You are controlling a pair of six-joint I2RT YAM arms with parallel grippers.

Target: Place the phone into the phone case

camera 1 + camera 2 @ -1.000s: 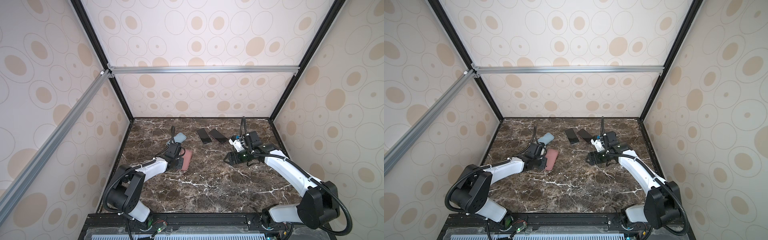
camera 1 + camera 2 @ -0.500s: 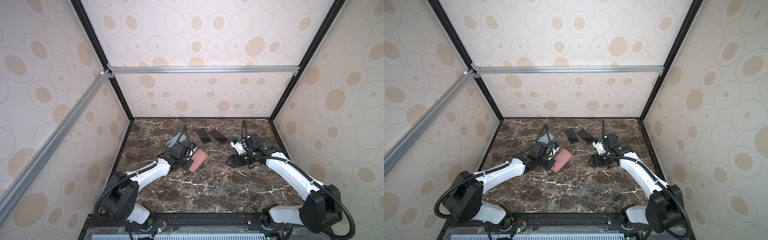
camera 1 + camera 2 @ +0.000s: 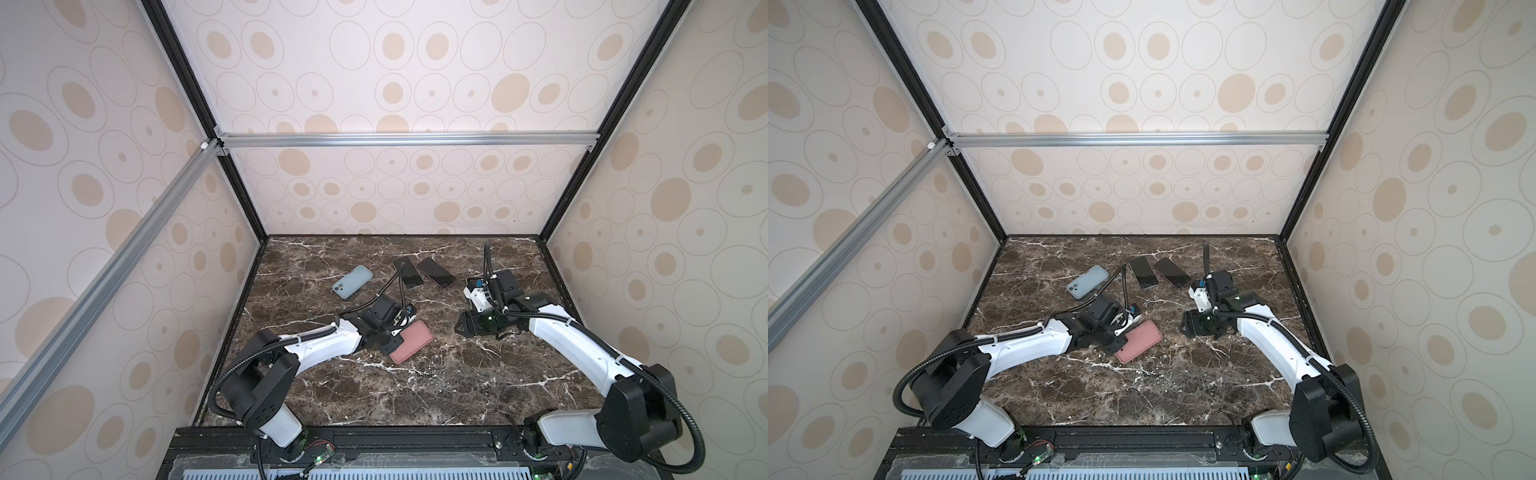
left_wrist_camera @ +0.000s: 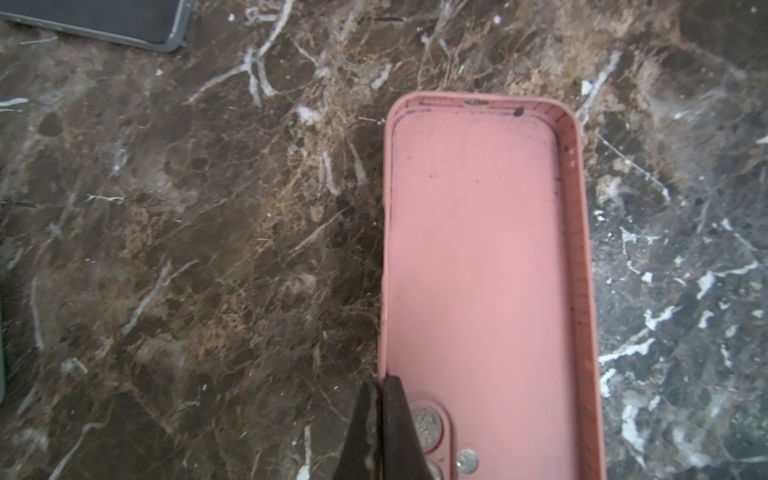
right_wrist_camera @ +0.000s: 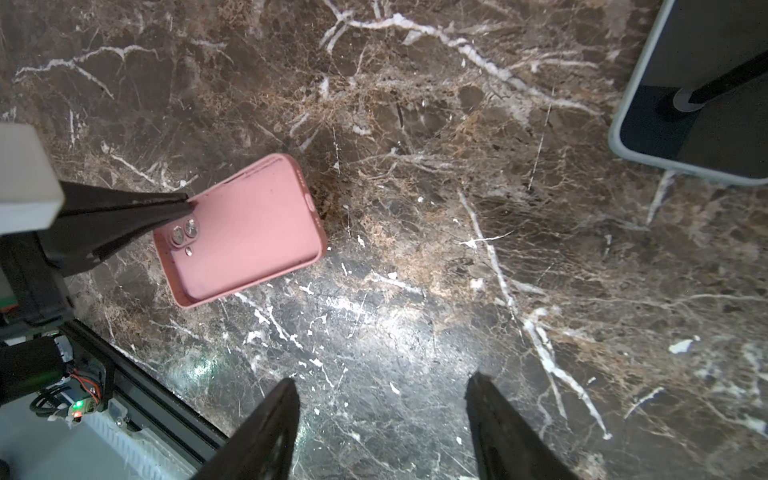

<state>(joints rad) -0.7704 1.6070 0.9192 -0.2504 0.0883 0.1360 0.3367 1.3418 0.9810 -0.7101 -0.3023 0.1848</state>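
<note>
A pink phone case (image 3: 411,340) (image 3: 1139,340), hollow side up, sits near the middle of the marble table. My left gripper (image 3: 392,343) (image 4: 379,386) is shut on its side wall beside the camera cutout. The right wrist view shows the phone case (image 5: 249,232) low over the marble; whether it touches I cannot tell. Two dark phones lie screen up at the back, one grey-rimmed (image 3: 408,272) and one pink-rimmed (image 3: 436,272). My right gripper (image 3: 467,326) (image 5: 382,380) hangs open and empty to the right of the case.
A pale blue phone or case (image 3: 352,281) lies back side up at the back left. The enclosure walls and black frame posts (image 3: 544,232) close in the table. The front rail (image 3: 374,434) runs along the near edge.
My left gripper has carried the pink case from the left side rightward and toward the front. The right arm has barely shifted.
</note>
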